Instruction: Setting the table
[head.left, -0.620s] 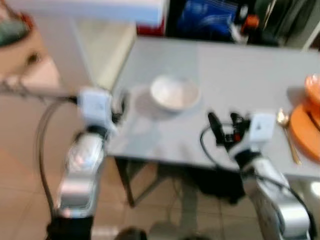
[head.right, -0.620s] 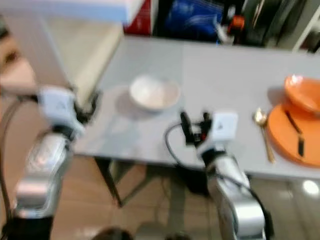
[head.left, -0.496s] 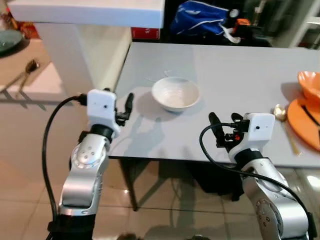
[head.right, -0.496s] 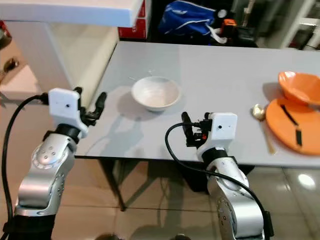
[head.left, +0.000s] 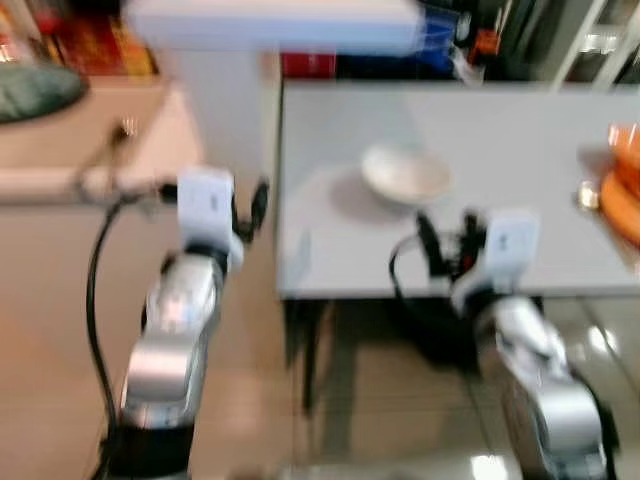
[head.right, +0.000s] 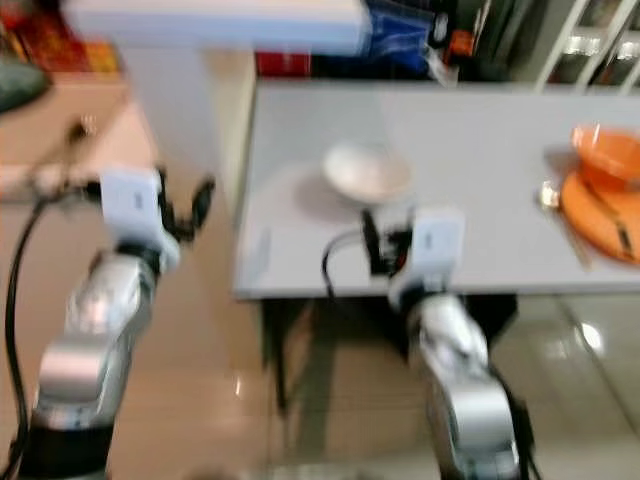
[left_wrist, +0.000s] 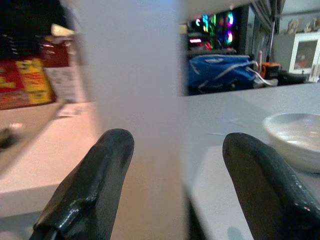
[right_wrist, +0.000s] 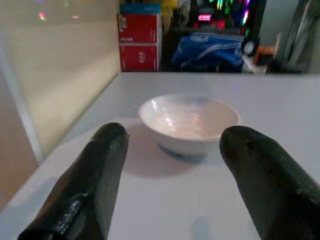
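On the grey table (head.right: 480, 200), toward its left end, sits the white bowl (head.right: 367, 171), alone and untouched. Off at the table's right end I can make out the orange plate (head.right: 600, 215) with an orange bowl (head.right: 605, 150) at its far edge and a gold spoon (head.right: 550, 198) just left of it, all soft with blur.

Change from half a second ago: the whole head picture has slid. Table and bowl now sit further right in frame, and the white pillar (head.left: 225, 110) and the low tan counter (head.left: 90, 150) on the left take up more of it. I read that as the camera turning left with the body, not the things moving. Bowl and plate keep the same places on the table.

Right pincer (right_wrist: 170, 165): fingers spread wide, nothing between them, hanging over the table's near edge and aimed straight at the bowl, near it but not touching. Left pincer (left_wrist: 177, 185): also spread wide and empty, out past the table's left edge, looking at the pillar with the bowl off to one side.

My judgement: no setting step is under way. I am repositioning, both pincers free. The bowl remains the nearest candidate for the right pincer; blur makes any reach now unwise.
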